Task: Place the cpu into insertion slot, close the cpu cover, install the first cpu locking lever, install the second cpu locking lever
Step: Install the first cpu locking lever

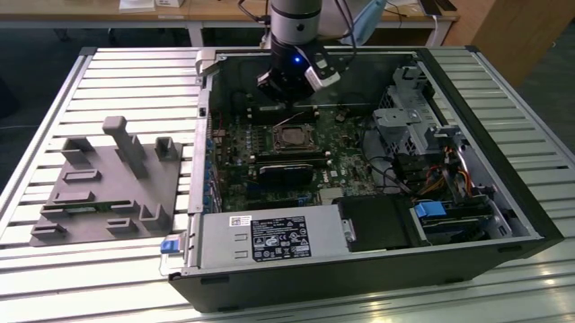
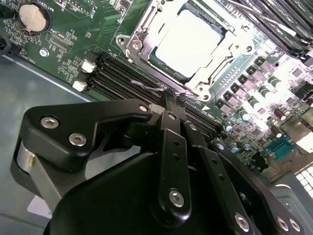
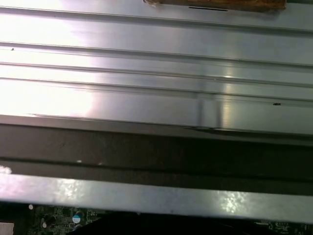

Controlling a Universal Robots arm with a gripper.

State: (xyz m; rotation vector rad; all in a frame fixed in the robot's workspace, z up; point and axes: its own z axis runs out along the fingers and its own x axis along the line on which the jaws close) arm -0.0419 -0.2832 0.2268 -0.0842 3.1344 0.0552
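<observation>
The cpu [image 2: 188,41] sat in the insertion slot [image 1: 292,138], with the cpu cover [image 2: 168,63] down around it. The gripper [image 2: 173,98] hung just beside the socket, fingers pressed together next to a thin wire locking lever [image 2: 149,86].

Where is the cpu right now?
The cpu sits in the insertion slot under the closed cpu cover, mid-motherboard in the exterior view, just ahead of the hand in the second wrist view.

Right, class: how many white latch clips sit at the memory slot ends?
2 white clips: one nearer the coin battery, the other beside it, nearer the board edge. The gripper may hide more.
</observation>
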